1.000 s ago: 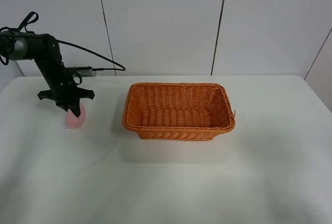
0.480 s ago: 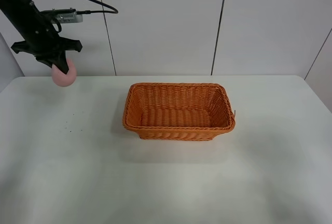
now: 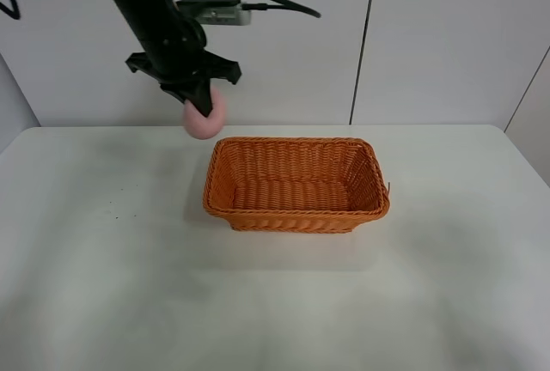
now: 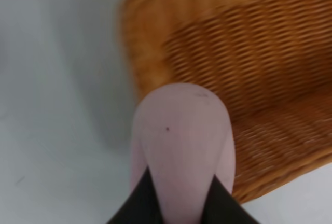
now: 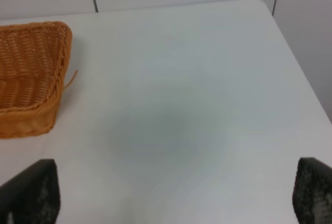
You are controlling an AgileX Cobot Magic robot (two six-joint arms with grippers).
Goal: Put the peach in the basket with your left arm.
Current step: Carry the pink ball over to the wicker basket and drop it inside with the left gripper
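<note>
Black left arm point(image 3: 151, 9), grey box point(image 3: 220, 15).

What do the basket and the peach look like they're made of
The basket looks like orange woven wicker, or a plastic imitation: ribbed weave, rolled rim. The peach looks like matte plastic or foam, probably fake: smooth, even pale pink surface.

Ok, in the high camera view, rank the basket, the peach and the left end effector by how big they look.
Largest: orange wicker basket
Next: left end effector, claw spread wider than the fruit
Smallest: peach

White table point(image 3: 284, 302); pale panelled wall point(image 3: 447, 36) behind.
</note>
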